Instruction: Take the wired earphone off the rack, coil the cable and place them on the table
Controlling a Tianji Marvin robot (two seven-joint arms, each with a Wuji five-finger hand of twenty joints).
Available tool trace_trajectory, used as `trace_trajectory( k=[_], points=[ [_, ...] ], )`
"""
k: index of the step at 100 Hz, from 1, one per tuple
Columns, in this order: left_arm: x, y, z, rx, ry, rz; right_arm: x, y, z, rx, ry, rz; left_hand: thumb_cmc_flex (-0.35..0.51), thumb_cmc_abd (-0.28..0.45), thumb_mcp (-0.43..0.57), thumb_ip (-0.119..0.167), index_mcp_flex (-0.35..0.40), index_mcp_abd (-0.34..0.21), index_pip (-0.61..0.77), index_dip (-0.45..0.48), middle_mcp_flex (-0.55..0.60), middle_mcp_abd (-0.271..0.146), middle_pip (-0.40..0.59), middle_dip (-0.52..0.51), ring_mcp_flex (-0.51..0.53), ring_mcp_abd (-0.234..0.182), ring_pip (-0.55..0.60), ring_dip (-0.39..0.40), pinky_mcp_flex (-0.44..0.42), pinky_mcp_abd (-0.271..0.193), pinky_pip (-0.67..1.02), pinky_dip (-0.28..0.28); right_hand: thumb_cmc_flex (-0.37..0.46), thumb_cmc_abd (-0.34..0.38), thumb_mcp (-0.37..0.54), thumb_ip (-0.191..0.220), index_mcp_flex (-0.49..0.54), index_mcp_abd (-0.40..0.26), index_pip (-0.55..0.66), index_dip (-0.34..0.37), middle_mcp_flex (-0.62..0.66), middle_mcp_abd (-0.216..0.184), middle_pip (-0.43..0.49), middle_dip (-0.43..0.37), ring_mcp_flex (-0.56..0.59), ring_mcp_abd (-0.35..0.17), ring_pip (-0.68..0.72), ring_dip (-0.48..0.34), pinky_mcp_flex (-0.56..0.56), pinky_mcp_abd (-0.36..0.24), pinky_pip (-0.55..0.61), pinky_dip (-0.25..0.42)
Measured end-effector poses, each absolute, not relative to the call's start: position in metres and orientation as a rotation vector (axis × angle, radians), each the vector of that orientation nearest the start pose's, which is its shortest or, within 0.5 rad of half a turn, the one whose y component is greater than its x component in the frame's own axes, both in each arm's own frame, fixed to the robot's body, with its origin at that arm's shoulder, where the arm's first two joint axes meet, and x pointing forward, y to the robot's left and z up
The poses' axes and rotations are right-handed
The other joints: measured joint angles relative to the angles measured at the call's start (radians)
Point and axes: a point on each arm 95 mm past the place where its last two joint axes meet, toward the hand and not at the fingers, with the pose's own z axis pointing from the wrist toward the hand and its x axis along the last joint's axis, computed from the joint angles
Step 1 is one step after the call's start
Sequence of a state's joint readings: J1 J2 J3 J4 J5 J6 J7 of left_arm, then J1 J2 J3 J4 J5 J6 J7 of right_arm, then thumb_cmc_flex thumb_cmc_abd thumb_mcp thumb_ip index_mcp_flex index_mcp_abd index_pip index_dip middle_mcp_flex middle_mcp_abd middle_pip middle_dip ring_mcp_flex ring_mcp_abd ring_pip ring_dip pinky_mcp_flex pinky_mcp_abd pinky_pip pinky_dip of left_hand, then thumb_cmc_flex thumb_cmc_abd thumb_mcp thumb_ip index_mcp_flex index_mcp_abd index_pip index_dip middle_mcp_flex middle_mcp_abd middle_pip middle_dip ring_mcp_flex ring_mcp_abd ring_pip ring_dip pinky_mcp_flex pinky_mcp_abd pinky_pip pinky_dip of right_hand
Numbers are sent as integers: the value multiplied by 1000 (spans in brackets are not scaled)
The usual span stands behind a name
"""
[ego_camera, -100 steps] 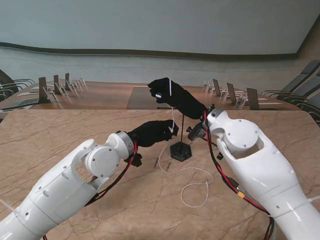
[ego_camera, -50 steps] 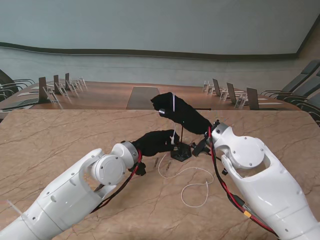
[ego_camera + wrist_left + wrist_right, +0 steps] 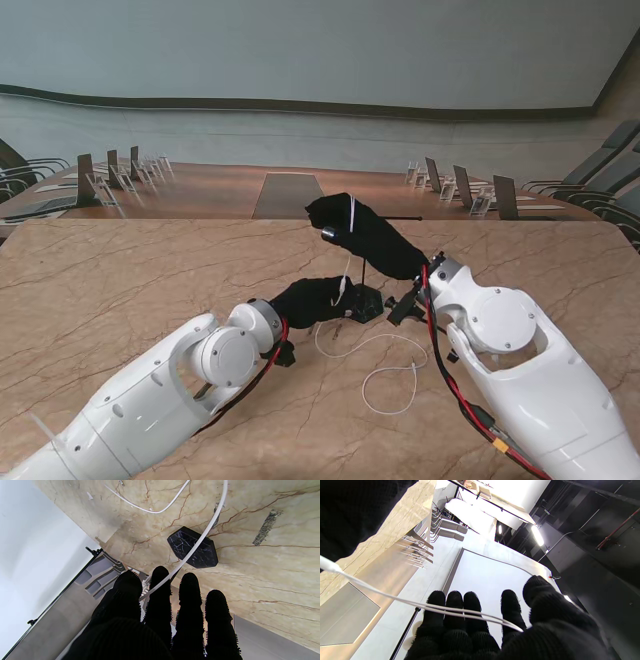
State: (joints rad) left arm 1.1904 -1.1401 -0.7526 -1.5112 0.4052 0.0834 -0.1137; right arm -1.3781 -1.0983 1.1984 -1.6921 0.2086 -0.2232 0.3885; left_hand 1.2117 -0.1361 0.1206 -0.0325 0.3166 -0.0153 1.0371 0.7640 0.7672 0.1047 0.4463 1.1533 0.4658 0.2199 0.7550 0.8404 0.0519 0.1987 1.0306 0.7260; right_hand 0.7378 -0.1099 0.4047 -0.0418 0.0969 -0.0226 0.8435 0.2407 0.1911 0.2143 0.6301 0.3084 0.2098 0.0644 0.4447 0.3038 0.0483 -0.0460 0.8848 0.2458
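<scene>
Both hands lowered since earlier frame. Cable (image 3: 348, 262) looped around right hand (image 3: 365, 235) beside rack (image 3: 362, 303); lower run threaded through fingers of left hand (image 3: 318, 298). Slack loops (image 3: 390, 385) lie on table (image 3: 120, 280). Coiling judged barely begun.

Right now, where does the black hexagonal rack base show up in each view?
Stand view: rack base sits mid-table, between the left hand and the right arm, partly hidden by the left hand.
Left wrist view: rack base lies beyond the fingertips, crossed by the white cable.
Right wrist view: not in it.
Shared landmark: the white cable.
</scene>
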Motion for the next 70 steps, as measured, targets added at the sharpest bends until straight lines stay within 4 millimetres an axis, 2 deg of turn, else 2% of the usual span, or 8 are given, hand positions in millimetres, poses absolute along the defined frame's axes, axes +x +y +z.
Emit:
trace_trajectory(
  k=[10, 31, 70],
  points=[
    [428, -143, -308, -1567, 1718, -1828, 416, 53, -212, -1472, -1064, -2156, 10, 0, 44, 0, 26, -12, 11, 13, 33, -1, -18, -25, 1, -1, -33, -23, -1, 0, 0, -2, 0, 0, 0, 0, 0, 0, 0, 0, 0, 0, 0, 0, 7, 0, 0, 0, 8, 0, 0, 0],
    [434, -143, -318, -1578, 1707, -1803, 402, 49, -217, -1463, -1066, -2149, 10, 0, 46, 0, 41, -14, 15, 14, 25, -2, -18, -61, 27, -2, -43, -33, 6, 0, -10, -7, 0, 0, 0, 0, 0, 0, 0, 0, 1, 0, 0, 0, 7, 0, 0, 0, 9, 0, 0, 0],
    [442, -142, -322, -1594, 1696, -1777, 382, 54, -225, -1438, -1108, -2069, 10, 23, 32, 0, 45, -14, 15, 14, 24, -2, 56, -85, 31, -2, -18, -34, 8, 0, -10, -10, 0, 0, 0, 0, 0, 0, 1, 0, 1, 0, 0, 0, 16, 0, 0, 0, 19, 0, 0, 0]
  ],
)
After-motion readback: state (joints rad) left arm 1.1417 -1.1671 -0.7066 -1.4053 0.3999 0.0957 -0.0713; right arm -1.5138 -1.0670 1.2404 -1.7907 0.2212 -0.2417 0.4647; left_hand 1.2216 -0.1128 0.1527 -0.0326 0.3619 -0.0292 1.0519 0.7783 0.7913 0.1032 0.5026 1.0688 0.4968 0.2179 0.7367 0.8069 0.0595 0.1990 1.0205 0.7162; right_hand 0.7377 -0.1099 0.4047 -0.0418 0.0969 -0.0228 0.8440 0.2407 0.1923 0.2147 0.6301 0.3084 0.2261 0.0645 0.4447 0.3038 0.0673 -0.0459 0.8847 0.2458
